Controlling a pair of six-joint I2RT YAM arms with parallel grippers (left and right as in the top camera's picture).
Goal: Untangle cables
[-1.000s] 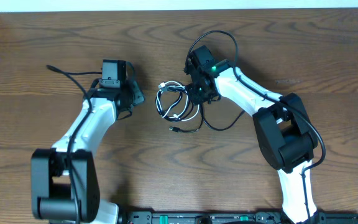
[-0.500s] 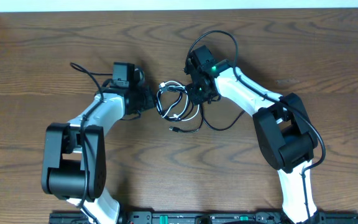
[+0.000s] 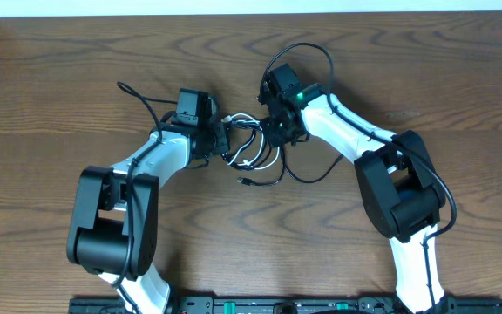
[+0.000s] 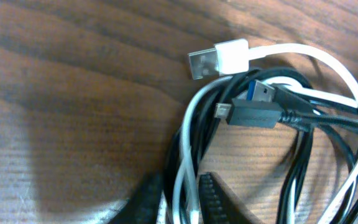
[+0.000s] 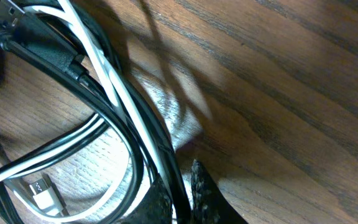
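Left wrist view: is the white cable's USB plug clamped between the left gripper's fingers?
No: the white USB plug lies free on the wood, apart from the left gripper, whose fingers pinch cord strands lower down.

A dark, wood-grained table (image 3: 50,78) filled the view, with a white strip (image 3: 234,7) bordering its far edge.

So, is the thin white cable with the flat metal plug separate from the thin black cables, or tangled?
Tangled: in the left wrist view the white cable loops among the black cables, all one bundle.
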